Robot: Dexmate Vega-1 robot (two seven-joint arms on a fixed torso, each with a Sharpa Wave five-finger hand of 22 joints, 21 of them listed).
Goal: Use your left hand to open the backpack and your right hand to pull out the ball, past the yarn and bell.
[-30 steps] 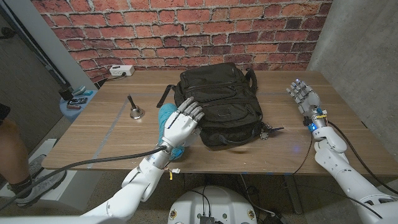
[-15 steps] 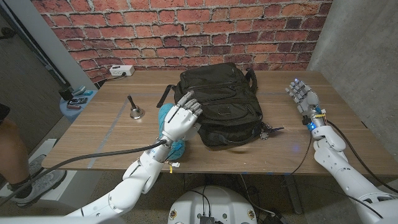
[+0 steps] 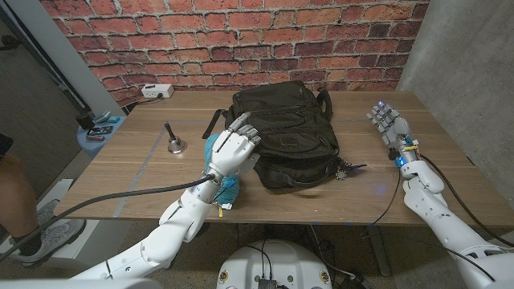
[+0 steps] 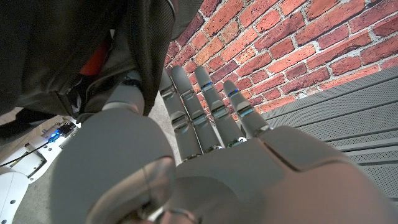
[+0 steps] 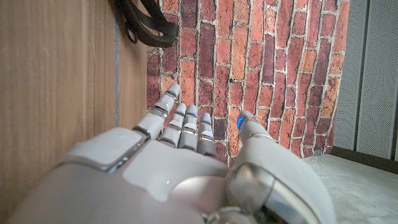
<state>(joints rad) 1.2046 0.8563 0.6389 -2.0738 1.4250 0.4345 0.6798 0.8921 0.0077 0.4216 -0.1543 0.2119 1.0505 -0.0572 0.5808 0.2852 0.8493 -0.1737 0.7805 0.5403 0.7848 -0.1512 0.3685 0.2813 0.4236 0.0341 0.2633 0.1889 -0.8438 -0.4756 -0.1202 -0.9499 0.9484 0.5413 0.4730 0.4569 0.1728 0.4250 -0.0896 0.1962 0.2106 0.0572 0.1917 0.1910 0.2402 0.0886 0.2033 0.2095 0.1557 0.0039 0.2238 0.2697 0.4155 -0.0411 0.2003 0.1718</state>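
The black backpack (image 3: 283, 135) lies in the middle of the wooden table (image 3: 136, 181). My left hand (image 3: 231, 147) is at its left edge, fingers stretched over the fabric. In the left wrist view a flap of the backpack (image 4: 144, 56) hangs between my thumb and fingers (image 4: 205, 106), and something red (image 4: 94, 60) shows in the gap beneath. The teal yarn (image 3: 215, 152) sits on the table just under that hand. Left of it stands the bell (image 3: 173, 142). My right hand (image 3: 389, 120) stands apart at the table's right side, fingers spread, holding nothing.
A white power strip (image 3: 157, 91) lies at the table's back left. A small black spiky charm (image 3: 346, 170) lies by the backpack's front right corner. A person's leg (image 3: 14, 201) and a low blue stand (image 3: 98, 130) are beyond the left edge.
My left hand has risen and shifted back along the backpack's left edge, with its fingers now over the flap. The right hand has hardly moved.
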